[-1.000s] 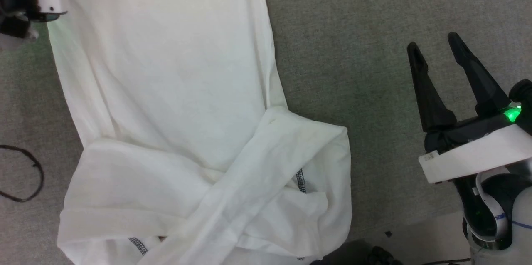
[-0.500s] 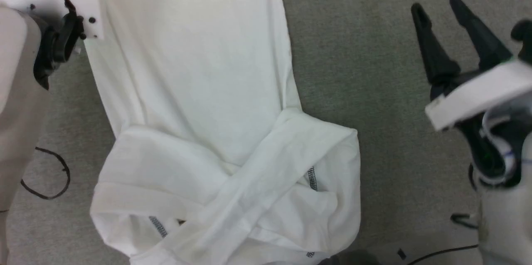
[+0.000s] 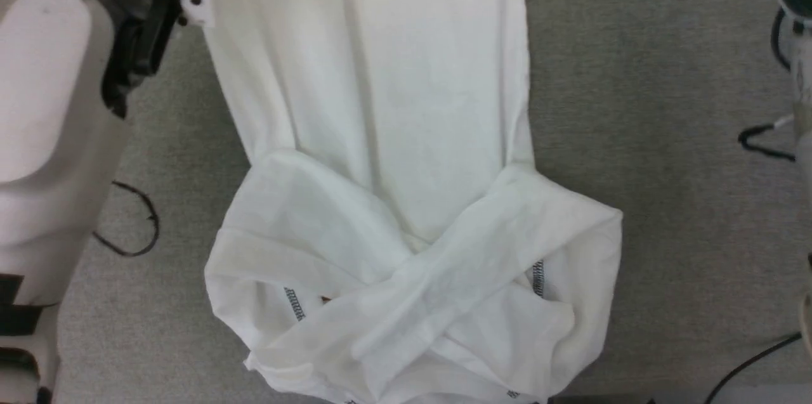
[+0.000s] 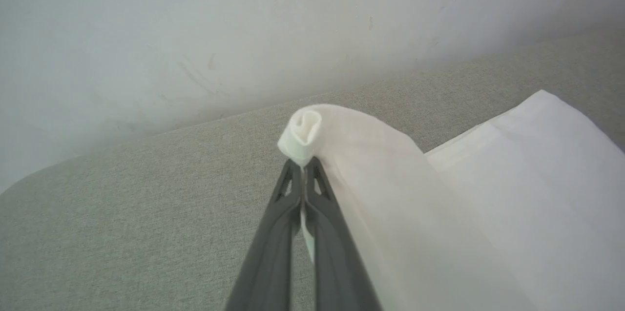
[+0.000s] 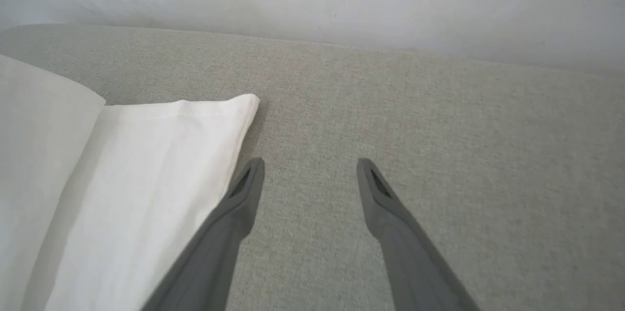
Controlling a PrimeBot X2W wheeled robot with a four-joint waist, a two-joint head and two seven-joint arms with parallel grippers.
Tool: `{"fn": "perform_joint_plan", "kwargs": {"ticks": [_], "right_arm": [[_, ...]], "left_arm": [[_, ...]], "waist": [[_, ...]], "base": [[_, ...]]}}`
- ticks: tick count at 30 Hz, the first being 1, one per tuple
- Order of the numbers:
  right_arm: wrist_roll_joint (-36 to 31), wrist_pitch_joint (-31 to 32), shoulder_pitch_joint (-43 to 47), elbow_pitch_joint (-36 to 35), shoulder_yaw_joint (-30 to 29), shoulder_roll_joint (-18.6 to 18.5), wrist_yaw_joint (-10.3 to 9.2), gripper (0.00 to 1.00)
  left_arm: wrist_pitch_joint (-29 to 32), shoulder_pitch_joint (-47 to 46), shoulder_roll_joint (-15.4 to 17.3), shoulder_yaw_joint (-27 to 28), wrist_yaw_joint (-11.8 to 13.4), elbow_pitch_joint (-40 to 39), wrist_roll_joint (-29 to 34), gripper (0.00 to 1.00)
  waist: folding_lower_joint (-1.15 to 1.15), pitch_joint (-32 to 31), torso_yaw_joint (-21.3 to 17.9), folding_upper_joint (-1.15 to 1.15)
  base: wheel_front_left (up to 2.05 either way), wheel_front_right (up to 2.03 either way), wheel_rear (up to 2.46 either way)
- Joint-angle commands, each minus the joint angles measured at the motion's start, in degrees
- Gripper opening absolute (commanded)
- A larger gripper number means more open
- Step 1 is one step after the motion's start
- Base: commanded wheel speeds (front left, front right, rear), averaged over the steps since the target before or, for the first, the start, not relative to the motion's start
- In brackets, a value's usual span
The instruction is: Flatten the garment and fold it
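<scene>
You had the garment (image 3: 393, 106) lying flat along the grey surface with its sleeves crossed at the near end, your left hand (image 4: 303, 163) clenched on one far hem corner, your right hand (image 5: 310, 164) released beside the other, and the final fold not yet made.

Grey woven surface (image 3: 666, 137) carries everything. White garment (image 3: 393, 106) lies on it, body spread long toward the far end, sleeves crossed over the near end (grey seam stitching showing). Black cable loop (image 3: 149, 226) lies left of it, apart. Second black cable (image 3: 748, 363) crosses the lower right corner.
</scene>
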Motion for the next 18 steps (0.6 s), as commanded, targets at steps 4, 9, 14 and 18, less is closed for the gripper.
{"fn": "perform_joint_plan", "kwargs": {"ticks": [4, 9, 14, 18], "right_arm": [[1.39, 5.16, -9.30, 9.40, 4.10, 0.28, -0.05, 1.00], [1.00, 7.13, -15.60, 17.01, 6.94, 1.12, -0.05, 1.00], [0.03, 7.94, -18.47, 23.58, 9.37, 1.98, -0.05, 1.00], [0.16, 12.40, -18.10, 28.28, 12.33, 2.54, -0.05, 1.00]], "left_arm": [[-2.28, -1.58, -3.18, -1.03, -0.35, -1.21, 0.53, 0.00], [-3.74, -2.77, -5.51, -1.81, -0.83, -1.98, 0.38, 0.00], [-5.15, -3.33, -6.85, -2.35, -1.22, -2.14, 0.33, 0.00], [-6.03, -3.12, -7.18, -2.53, -1.40, -2.15, 0.17, 0.00]], "waist": [[-0.01, 4.78, 5.92, 0.00], [-0.01, 7.14, 8.92, 0.00], [-0.01, 8.36, 10.68, 0.00], [-0.01, 8.49, 11.25, 0.00]], "base": [[0.00, 0.00, 0.00], [0.00, 0.00, 0.00], [0.00, 0.00, 0.00], [0.00, 0.00, 0.00]]}}
